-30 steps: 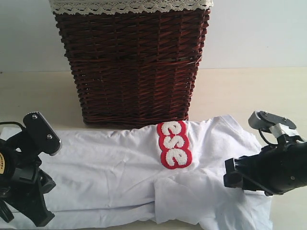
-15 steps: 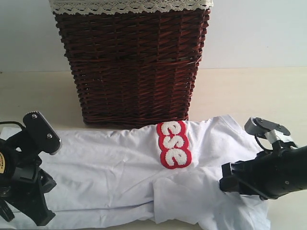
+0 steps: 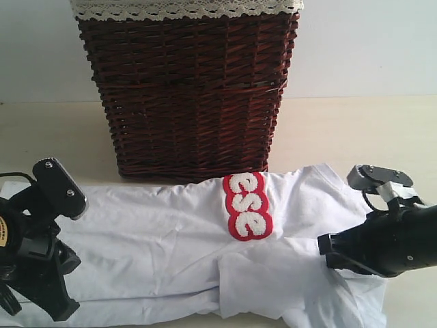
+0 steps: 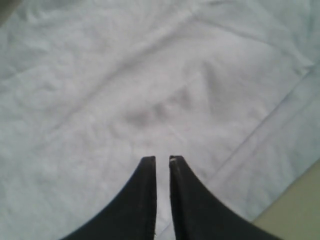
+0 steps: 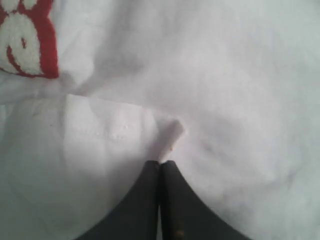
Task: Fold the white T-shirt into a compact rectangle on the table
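The white T-shirt (image 3: 157,232) lies stretched left to right on the table (image 3: 355,130), folded lengthwise, with its red-outlined letters (image 3: 247,205) near the middle. My left gripper (image 3: 58,311) hovers above the shirt's left end. In the left wrist view its jaws (image 4: 162,159) are nearly together, with white cloth (image 4: 150,90) filling the narrow gap. My right gripper (image 3: 326,253) presses on the shirt's right part. In the right wrist view its jaws (image 5: 160,163) are together, and a small ridge of cloth (image 5: 171,135) stands up at the tips. The letters (image 5: 27,40) show at one corner.
A tall dark wicker basket (image 3: 191,96) with a lace-trimmed liner (image 3: 184,8) stands right behind the shirt, its base touching the shirt's far edge. Bare table shows to the right of the basket and as a strip (image 4: 300,210) beside the shirt's hem.
My right gripper has sunk a little onto the shirt and its jaws have come together on a pinch of cloth. The left arm and the shirt's lie are unchanged.
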